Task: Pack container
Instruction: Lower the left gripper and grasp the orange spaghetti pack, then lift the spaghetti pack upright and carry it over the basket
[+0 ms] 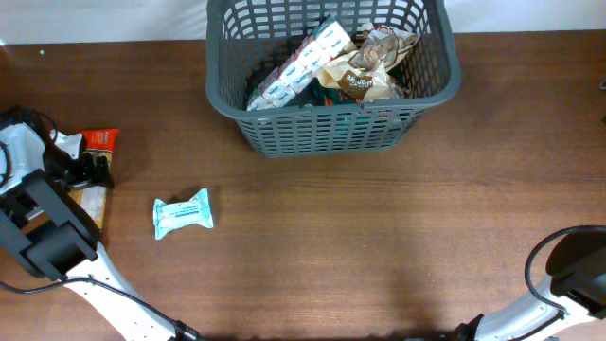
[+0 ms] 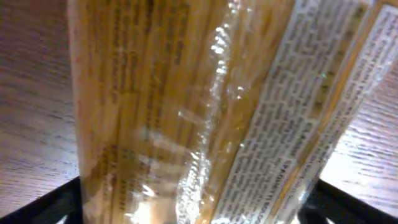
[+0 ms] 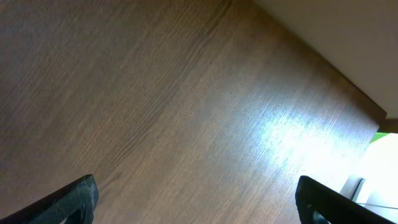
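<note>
1. The left end effector (image 2: pixel 199 210) is open, its jaws wide on either side of a long clear-and-orange plastic spaghetti packet (image 2: pixel 186 112), with no visible pinch.
2. That packet lies on the brown wooden desk (image 1: pixel 379 246), well left of the large dark grey slotted plastic container (image 1: pixel 327 133) and nearer the robot. Its long axis runs crosswise to the jaws.
3. The carry would likely go rightward and away, toward the container.
4. The right end effector (image 3: pixel 199 200) gapes empty, farther off.
</note>
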